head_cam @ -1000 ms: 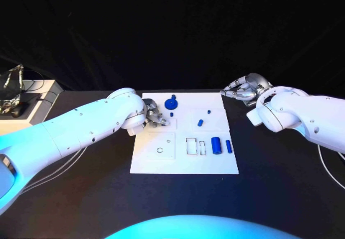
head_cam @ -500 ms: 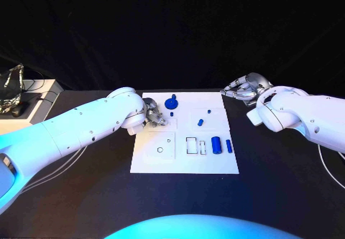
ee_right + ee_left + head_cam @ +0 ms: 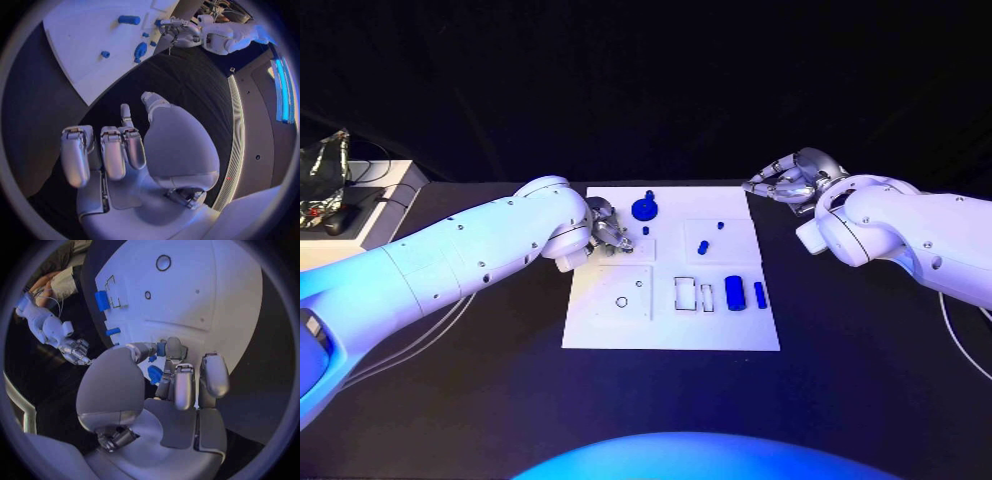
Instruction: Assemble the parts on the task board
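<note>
Left robot hand (image 3: 606, 232) sits at the left edge of the white rectangular task board (image 3: 668, 330), centre frame on the black bench (image 3: 473, 400); fingers curl over a small blue part (image 3: 154, 374), though a firm hold cannot be confirmed. Right robot hand (image 3: 788, 180), upper right, is off the board with fingers curled closed, holding nothing. Risk: a loose pinch could drop or tilt the piece, missing its socket.

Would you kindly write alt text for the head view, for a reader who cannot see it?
A white task board lies on a black table, carrying small blue parts. The left hand is at the board's left edge near a round blue part; the right hand hovers off the board's far right corner, holding nothing.
</note>
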Available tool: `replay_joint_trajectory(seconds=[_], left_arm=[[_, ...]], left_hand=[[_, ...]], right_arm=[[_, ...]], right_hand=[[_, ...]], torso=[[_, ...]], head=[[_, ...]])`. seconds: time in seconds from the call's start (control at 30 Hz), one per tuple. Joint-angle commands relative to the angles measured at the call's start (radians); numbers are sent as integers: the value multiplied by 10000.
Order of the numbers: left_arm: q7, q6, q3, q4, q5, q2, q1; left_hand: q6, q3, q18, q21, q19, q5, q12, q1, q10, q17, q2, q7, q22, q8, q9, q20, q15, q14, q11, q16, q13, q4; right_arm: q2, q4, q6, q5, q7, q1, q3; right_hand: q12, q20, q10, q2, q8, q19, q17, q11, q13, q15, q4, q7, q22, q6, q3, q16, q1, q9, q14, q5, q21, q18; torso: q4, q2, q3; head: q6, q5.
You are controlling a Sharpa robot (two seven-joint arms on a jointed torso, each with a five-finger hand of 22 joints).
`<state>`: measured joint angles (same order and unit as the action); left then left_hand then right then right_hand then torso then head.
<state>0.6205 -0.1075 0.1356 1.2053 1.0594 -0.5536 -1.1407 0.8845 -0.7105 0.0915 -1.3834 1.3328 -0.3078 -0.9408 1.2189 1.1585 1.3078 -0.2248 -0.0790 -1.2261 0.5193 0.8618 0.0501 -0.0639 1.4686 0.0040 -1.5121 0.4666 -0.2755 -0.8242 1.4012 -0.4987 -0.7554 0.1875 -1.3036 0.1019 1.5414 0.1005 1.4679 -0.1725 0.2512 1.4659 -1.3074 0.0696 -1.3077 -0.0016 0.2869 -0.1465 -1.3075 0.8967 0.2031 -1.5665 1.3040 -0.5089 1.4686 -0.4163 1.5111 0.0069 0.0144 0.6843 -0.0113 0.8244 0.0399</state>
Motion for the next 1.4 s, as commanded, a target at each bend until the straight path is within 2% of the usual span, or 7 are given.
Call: replay_joint_trajectory(seconds=[0.03, 0.27, 0.53, 0.77, 1.1, 1.23, 1.4], left_arm=[[-445, 181, -9, 49, -532, 45, 25], [-524, 162, -8, 141, -683, -36, 24], [-541, -67, 4, 290, -970, -228, 11], [-501, -677, 215, 193, -1425, -363, -47], [-268, -2628, 332, -567, -2076, -148, -523], [-114, -3777, 334, -1081, -2171, 114, -783], [-108, -4330, 317, -1572, -1924, 463, -1017]], left_hand=[[64, -1855, -95, -57, -13, -213, 37, -105, 145, 1132, 103, -40, -31, 54, -6, -12, 68, 608, -14, -74, -23, 1881], [210, -2145, -97, -107, 4, -517, 82, -372, 289, 1190, 117, 3, -82, 126, -43, -39, 27, 632, -62, -94, -63, 2218], [300, -2256, -98, -131, 4, -615, 108, -434, 369, 1236, 89, 30, -102, 151, -76, -52, -3, 648, -91, -109, -84, 2448], [347, -2303, -87, -115, -40, -637, 135, -439, 395, 1237, 101, 34, -62, 111, -131, -53, -10, 648, -97, -108, -97, 2559], [331, -2464, -46, -43, -211, -617, 173, -710, 290, 985, 443, 12, 77, -84, -258, -31, 25, 557, -59, -9, -100, 2664], [335, -2721, -26, -36, -293, -693, 115, -1159, 208, 958, 605, 61, 110, -47, -123, -50, -4, 538, -94, 3, -65, 2932], [280, -3005, -7, -33, -384, -788, 62, -1705, 120, 897, 804, 89, 145, 97, 190, -74, -25, 505, -115, 25, -35, 3237]], right_arm=[[0, 0, 180, -77, -94, 8, -1], [-6, -7, 224, -77, -86, 11, 0], [-16, -19, 268, -78, -79, 16, 2], [-22, -24, 286, -86, -70, 18, 4], [10, -48, 303, -110, -67, 19, 4], [41, -61, 326, -120, -62, 19, 4], [75, -68, 349, -142, -57, 19, 4]], right_hand=[[-38, -39, 692, -16, 65, 775, -2320, -35, -2323, -48, 5, -7, -2266, -78, 80, 65, -80, -8, 946, -55, -42, 88], [-44, -39, 687, -20, 67, 769, -2308, -35, -2318, -48, 5, -7, -2259, -81, 83, 69, -87, -16, 943, -56, -55, 91], [-44, -39, 687, -20, 67, 769, -2308, -35, -2318, -48, 5, -7, -2259, -81, 83, 69, -87, -16, 943, -56, -55, 91], [-44, -39, 687, -20, 67, 769, -2308, -35, -2318, -48, 5, -7, -2259, -81, 83, 69, -87, -16, 943, -56, -55, 91], [-42, -40, 689, -33, 70, 764, -2309, -36, -2319, -49, -1, -6, -2252, -88, 87, 69, -90, -29, 943, -57, -68, 94], [-43, -40, 688, -39, 71, 763, -2302, -36, -2319, -49, -6, -5, -2250, -89, 89, 71, -86, -33, 941, -57, -72, 95], [-43, -40, 688, -42, 72, 759, -2293, -37, -2318, -49, -9, -5, -2245, -90, 91, 74, -83, -35, 939, -58, -82, 97]], torso=[[-2, 3, -4], [-9, 5, -7], [3, 2, -11], [-11, -5, -21], [-26, 18, -11], [-40, 27, -13], [-37, 29, -13]], head=[[0, 4], [-26, 14], [-37, 17], [-74, 36], [-107, 36], [-127, 35], [-119, 16]])
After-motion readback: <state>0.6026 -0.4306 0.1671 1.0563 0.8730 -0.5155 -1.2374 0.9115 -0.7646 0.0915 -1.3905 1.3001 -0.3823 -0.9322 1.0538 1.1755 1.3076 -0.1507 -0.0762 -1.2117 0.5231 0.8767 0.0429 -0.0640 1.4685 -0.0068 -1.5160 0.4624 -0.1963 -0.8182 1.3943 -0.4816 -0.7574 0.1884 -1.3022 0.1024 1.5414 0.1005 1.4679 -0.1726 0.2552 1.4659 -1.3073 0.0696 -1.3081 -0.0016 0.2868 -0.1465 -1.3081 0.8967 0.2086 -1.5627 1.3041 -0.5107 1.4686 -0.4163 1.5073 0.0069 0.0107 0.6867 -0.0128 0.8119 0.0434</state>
